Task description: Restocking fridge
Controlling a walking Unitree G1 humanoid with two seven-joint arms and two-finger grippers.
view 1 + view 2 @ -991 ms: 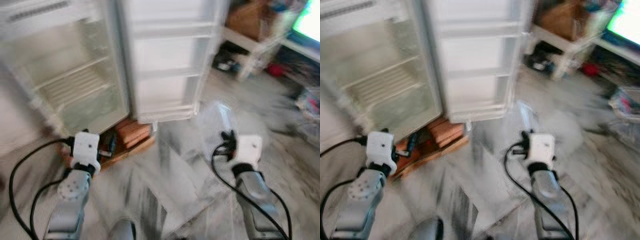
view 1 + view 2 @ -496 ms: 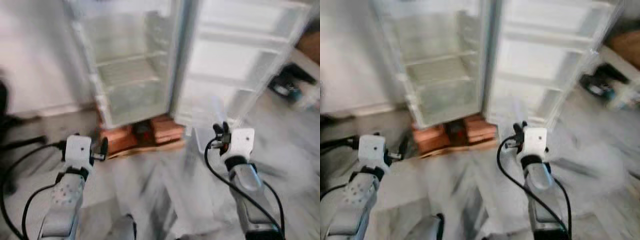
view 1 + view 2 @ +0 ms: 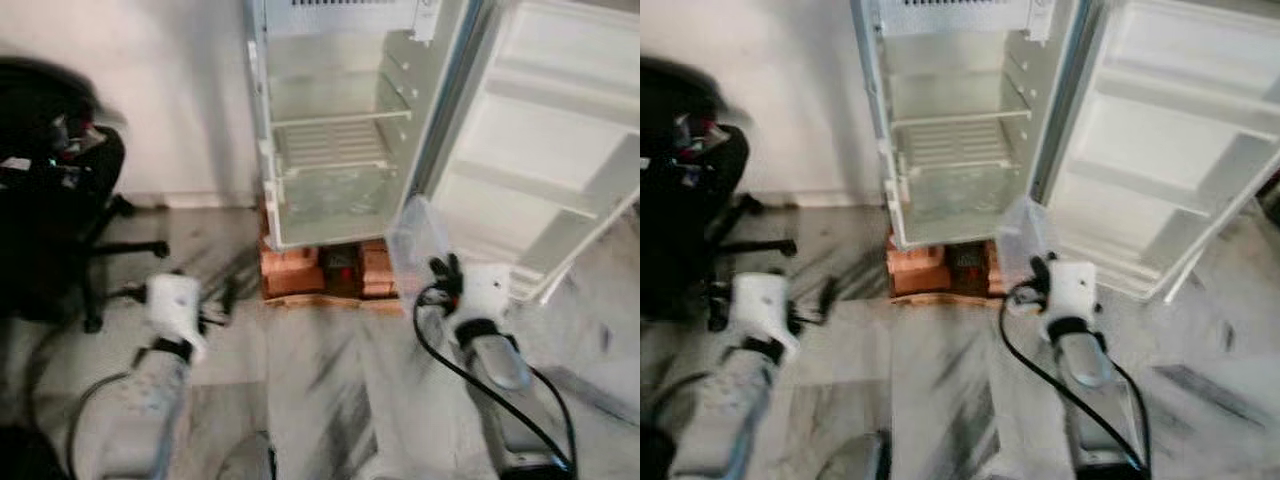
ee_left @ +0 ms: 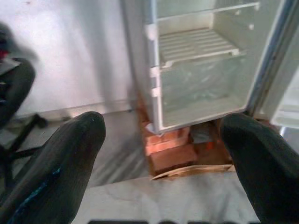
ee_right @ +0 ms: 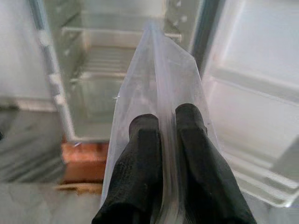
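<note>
The right tool (image 5: 168,140) is clamped on a clear bag (image 5: 159,79) before the fridge (image 3: 330,120).

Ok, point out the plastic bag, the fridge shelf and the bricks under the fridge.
plastic bag (image 5: 161,84): right wrist view, clear upper panel above the fingers.
fridge shelf (image 3: 330,145): left eye view, middle of the white wire rack.
bricks (image 3: 290,278): left eye view, left orange stack under the fridge.

marble floor (image 3: 330,390), bricks (image 3: 290,275) under fridge (image 3: 330,130)
</note>
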